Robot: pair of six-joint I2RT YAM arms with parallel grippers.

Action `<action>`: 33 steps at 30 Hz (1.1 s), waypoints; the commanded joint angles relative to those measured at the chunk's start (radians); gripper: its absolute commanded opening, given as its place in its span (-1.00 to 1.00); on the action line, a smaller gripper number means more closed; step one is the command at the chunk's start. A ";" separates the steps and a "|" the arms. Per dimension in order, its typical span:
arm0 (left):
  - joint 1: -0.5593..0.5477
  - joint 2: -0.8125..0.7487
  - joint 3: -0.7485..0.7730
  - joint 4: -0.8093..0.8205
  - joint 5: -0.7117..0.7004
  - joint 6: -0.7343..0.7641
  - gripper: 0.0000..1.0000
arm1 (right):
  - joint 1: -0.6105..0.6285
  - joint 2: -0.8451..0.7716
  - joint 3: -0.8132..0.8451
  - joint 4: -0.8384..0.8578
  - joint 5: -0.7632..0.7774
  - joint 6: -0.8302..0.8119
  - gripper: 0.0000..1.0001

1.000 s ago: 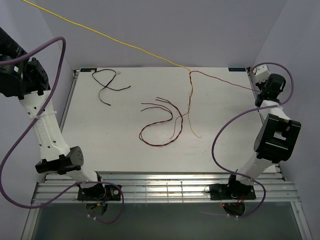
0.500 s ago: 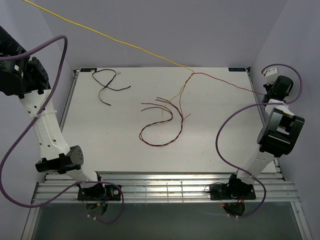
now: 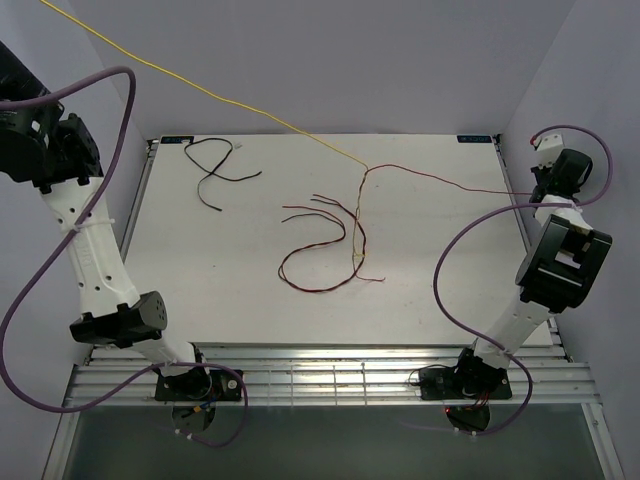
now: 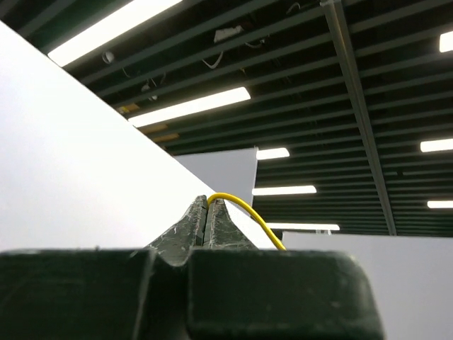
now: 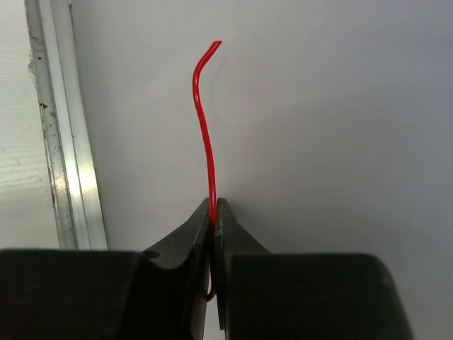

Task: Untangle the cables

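1. Closest to the lens in the right wrist view, the right pincer (image 5: 213, 212) is pressed together on the red cable (image 5: 204, 127). The cable's short free end stands up past the tips against a pale wall.
2. In the left wrist view, we see the left pincer (image 4: 207, 211) likewise clamped on the yellow cable (image 4: 244, 209), which arcs out of the tips to the right under ceiling lights.
3. From above, in the lower middle of the surface (image 3: 450, 290), the dark red-brown cable (image 3: 320, 290) lies in an open loop.
4. Over the right side of that loop, the loose tails of the red and yellow cables run down side by side from a junction at upper centre. We cannot tell whether they are twisted together.
5. From the junction, the red cable stretches to the right edge of the surface. The yellow one climbs off the surface to the upper left corner of the frame.
6. Farthest back, at the upper left of the surface, the black cable (image 3: 213, 170) lies well apart from the others.
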 commanded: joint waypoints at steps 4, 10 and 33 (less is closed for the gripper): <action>0.004 0.000 -0.125 -0.100 0.051 -0.151 -1.00 | 0.032 -0.087 0.036 -0.027 0.038 -0.009 -0.85; -0.042 -0.058 -0.419 -0.135 0.173 -0.363 -1.00 | 0.138 -0.182 0.058 -0.052 0.063 -0.021 -0.85; -0.228 -0.279 -1.056 -0.500 0.470 -0.789 -1.00 | 0.336 -0.751 0.002 -0.001 -0.683 0.724 -0.85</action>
